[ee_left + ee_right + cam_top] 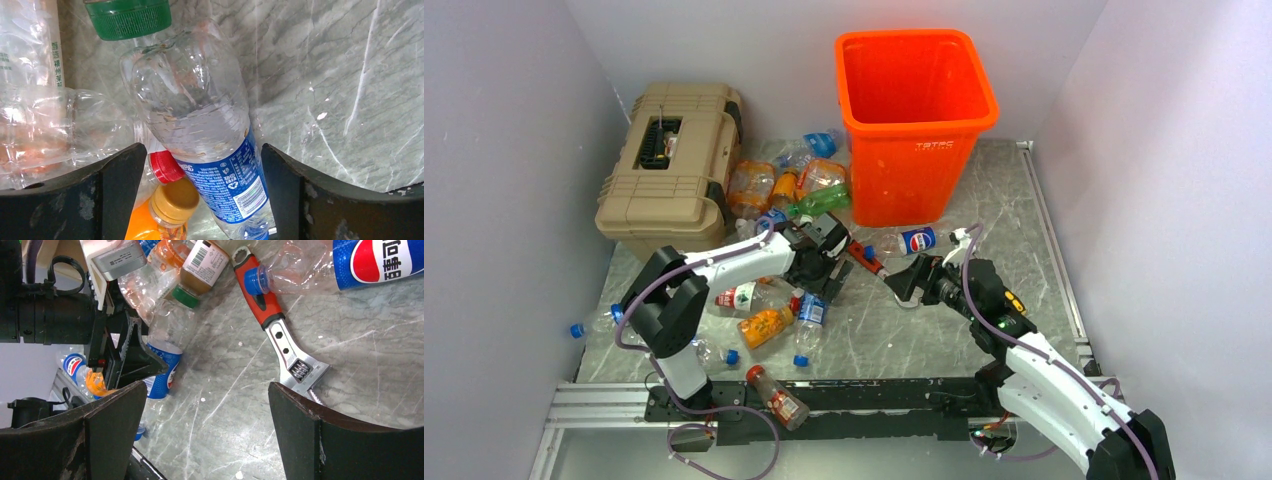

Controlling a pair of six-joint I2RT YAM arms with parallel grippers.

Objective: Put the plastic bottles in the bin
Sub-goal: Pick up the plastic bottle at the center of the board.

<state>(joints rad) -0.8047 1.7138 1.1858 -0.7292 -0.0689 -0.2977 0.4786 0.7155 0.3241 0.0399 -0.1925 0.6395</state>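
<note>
My left gripper (821, 265) (202, 150) hangs low over a cluster of plastic bottles left of centre, jaws open. A clear bottle with a blue label (200, 110) (809, 318) lies between its fingers, close to the right one. Beside it are a red cap (165, 166), an orange bottle with a tan cap (172, 200) and a green cap (129, 17). My right gripper (912, 283) (207, 390) stands open over bare table, holding nothing. A Pepsi bottle (916, 241) (350, 265) lies in front of the orange bin (917, 120). More bottles (794, 185) are piled between bin and toolbox.
A tan toolbox (674, 165) sits at the back left. A red-handled wrench (864, 255) (270, 320) lies between the two grippers. Loose bottles lie at the front (777, 397) and far left (589, 325). Grey walls close in on both sides.
</note>
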